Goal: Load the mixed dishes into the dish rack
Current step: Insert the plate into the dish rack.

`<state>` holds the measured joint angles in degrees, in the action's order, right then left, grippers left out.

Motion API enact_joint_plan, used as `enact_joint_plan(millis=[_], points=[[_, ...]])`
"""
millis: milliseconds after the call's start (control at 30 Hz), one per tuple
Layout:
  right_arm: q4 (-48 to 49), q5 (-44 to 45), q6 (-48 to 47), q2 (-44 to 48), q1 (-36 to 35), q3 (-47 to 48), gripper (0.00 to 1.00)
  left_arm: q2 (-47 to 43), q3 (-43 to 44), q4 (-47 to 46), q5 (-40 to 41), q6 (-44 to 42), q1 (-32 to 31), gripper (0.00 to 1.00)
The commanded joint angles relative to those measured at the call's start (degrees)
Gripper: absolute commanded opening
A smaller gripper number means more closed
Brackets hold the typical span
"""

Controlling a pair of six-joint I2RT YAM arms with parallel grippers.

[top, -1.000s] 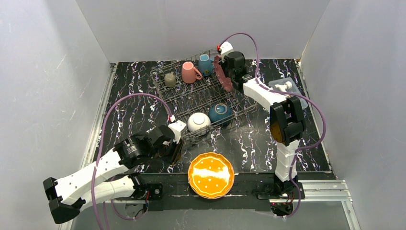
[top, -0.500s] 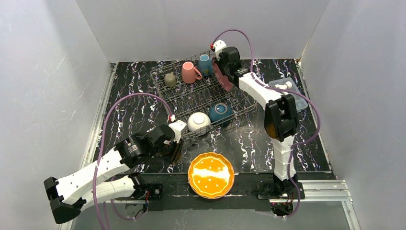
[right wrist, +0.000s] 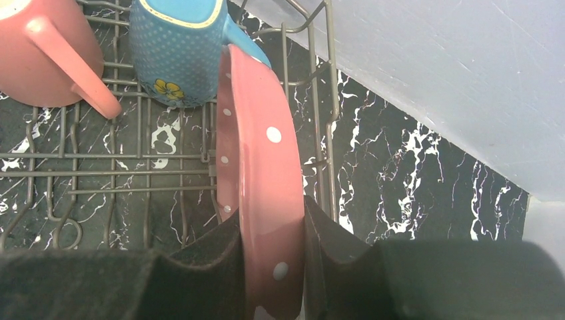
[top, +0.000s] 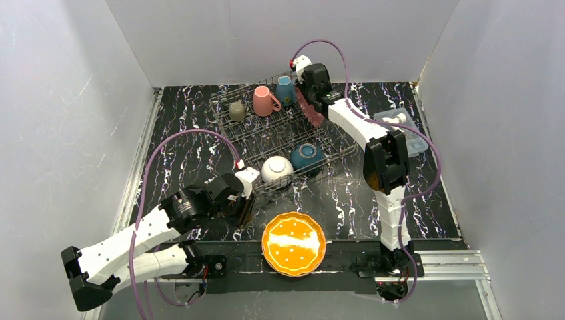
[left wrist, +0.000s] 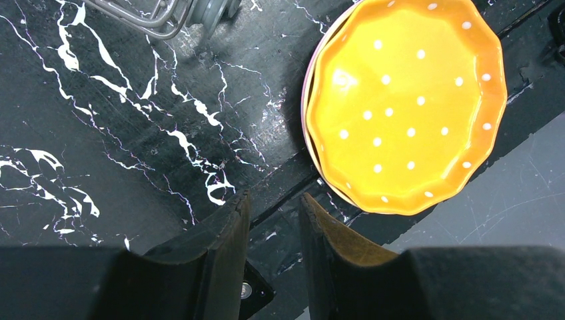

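I see the right gripper [right wrist: 273, 223] pinching a pink plate [right wrist: 256, 153] beside the blue mug [right wrist: 174, 57]; left gripper [left wrist: 273, 210] slightly spread.

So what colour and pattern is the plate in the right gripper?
The plate is pink with white dots, clearest in right wrist view.

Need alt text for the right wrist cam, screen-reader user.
The right gripper clamps a pink dotted plate on edge between its dark fingers, over the wire dish rack. Beside it, a blue mug and a pink mug sit in the rack; black marbled table and a pale wall lie to the right.
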<state>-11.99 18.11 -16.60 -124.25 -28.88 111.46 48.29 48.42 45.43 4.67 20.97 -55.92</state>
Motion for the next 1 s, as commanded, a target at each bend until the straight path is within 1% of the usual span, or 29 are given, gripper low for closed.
enact_joint_plan(millis=[0, 367, 867, 900, 967], points=[[2.46, 2.23, 0.61, -0.22, -0.12, 4.56, 0.01, -0.22, -0.35, 0.21, -0.32, -0.67, 0.37, 0.31], [-0.70, 2.13, 0.96, 0.87, -0.12, 5.96, 0.01, -0.13, -0.35, 0.19, -0.36, -0.70, 0.41, 0.31], [0.43, 2.36, 2.78, 2.47, -0.13, 2.09, 0.01, -0.04, -0.35, 0.19, -0.26, -0.67, 0.44, 0.30], [0.69, 2.50, 2.82, 2.56, -0.17, 1.97, 0.03, -0.04, -0.42, 0.19, -0.23, -0.67, 0.44, 0.30], [0.97, 3.22, 2.97, 2.82, -0.12, 1.85, 0.13, 0.05, -0.37, 0.19, -0.20, -0.67, 0.43, 0.30]])
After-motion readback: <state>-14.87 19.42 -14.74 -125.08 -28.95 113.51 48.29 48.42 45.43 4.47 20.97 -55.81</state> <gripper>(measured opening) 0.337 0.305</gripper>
